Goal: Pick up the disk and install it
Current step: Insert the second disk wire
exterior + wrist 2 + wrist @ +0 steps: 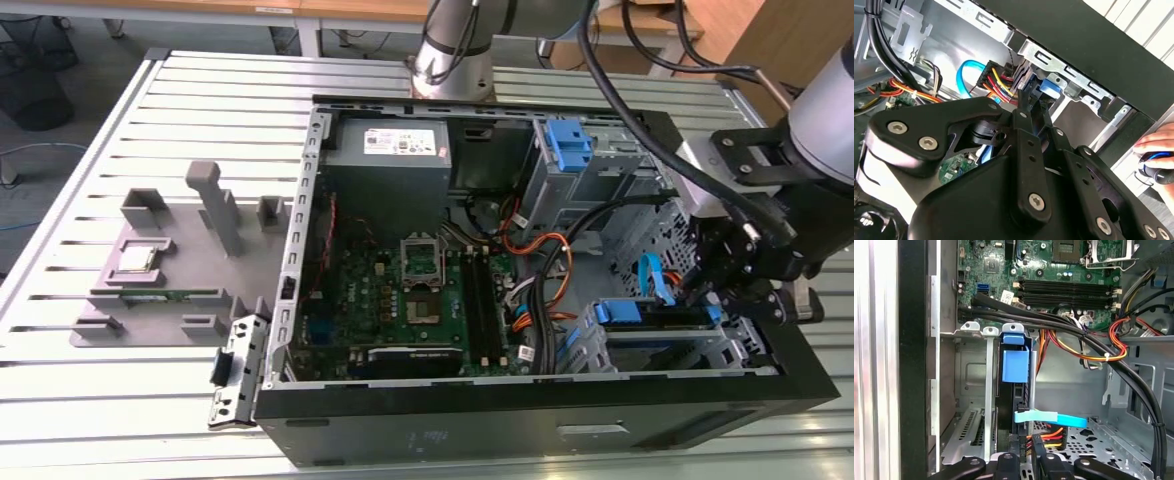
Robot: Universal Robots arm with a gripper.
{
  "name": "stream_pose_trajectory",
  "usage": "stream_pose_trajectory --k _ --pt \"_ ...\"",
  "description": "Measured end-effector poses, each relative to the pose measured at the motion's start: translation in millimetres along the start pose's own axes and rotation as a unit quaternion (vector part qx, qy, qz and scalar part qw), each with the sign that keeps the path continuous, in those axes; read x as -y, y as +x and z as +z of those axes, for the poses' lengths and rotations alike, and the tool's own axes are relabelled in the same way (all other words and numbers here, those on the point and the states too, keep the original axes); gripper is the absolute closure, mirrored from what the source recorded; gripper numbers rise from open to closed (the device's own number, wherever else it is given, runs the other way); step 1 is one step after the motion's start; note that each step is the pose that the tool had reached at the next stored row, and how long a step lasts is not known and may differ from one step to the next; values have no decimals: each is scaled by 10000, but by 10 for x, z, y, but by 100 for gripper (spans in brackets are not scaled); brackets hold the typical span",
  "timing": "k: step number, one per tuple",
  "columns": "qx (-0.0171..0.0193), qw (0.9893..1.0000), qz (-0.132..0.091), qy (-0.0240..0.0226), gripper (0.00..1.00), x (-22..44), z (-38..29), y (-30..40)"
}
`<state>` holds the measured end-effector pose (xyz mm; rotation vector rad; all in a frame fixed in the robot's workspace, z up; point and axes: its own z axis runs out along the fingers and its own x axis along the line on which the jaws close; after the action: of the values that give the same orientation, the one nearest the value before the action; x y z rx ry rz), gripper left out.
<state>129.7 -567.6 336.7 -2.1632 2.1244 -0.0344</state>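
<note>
The black pincer (721,285), its grip state not discernible, is lowered at the silver-grey disk in its bright blue plastic carrier (1015,365), which is seated edgewise in the grey metal drive cage (971,390) of the open black computer case (534,425), apparently for installation.

Arm (461,40) reaches from its base across to the exterior view's right; wrist bent downward. Gripper (714,290) points down, fingers (1026,107) drawn close together.

Metal, plastic and circuit board
Case (534,425) matt black; cage (971,390) bare dull metal; disk (1015,365) frame glossy blue plastic; counter (80,400) ribbed grey metal.
</note>
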Motion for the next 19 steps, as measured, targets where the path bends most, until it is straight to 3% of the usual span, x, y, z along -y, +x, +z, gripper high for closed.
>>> stream_pose_trajectory --k 3,12,19 --pt "1 10000 -4 64 78 -22 14 1" --pt "-2 9999 -9 137 78 -85 29 0" --pt "-2 9999 -10 146 78 -96 47 2"
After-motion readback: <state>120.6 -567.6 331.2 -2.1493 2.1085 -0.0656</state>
